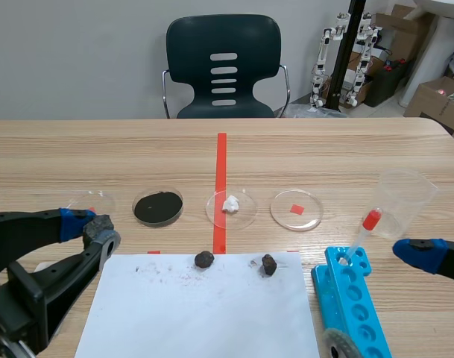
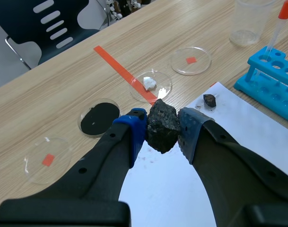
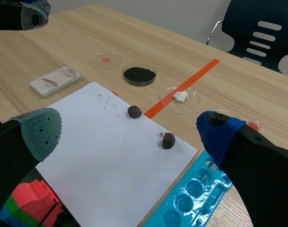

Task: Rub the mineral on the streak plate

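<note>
Left end effector point(image 2: 161, 137) is closed tight on the mineral point(image 2: 162, 120), a dark lumpy rock squeezed between its two pads. It hangs above the worktop point(image 1: 55, 156) by the left edge, near the far left corner of the white paper point(image 1: 204, 313).

The streak plate point(image 3: 55, 81) is a small white tile. It lies flat on the worktop close to that same left edge, just beside the paper's left side. In the right wrist view the plate sits lower than the held rock and seems a bit nearer the robot. So the rock likely has to go down and back a little to meet it. The plate's long side looks about parallel to the paper's edge. In the scene view the left arm hides the plate.

Right end effector point(image 3: 128, 135) is wide open and holds nothing. It is over by the right edge, well apart from the plate, so the left arm is much the nearer one.
</note>
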### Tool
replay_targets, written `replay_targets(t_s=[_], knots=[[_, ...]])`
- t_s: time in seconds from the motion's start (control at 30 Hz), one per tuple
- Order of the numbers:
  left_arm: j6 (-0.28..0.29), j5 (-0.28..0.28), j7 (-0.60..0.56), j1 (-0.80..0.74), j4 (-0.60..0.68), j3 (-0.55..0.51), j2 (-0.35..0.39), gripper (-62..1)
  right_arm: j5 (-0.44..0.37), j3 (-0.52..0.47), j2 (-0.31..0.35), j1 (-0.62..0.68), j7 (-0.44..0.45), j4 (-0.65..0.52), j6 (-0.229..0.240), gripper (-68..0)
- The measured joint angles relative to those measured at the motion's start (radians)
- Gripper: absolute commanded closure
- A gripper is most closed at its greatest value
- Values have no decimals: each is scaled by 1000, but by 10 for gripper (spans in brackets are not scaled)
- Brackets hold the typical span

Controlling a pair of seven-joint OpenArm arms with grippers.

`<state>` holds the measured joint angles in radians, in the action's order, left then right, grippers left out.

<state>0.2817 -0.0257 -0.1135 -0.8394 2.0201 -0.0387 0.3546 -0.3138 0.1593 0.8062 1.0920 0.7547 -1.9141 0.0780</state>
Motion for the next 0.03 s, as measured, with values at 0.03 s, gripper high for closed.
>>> replay_targets(t_s=[0.03], knots=[[0, 0, 0, 0, 0, 0, 0, -90, 0, 0, 0, 0, 0, 0, 0, -591]])
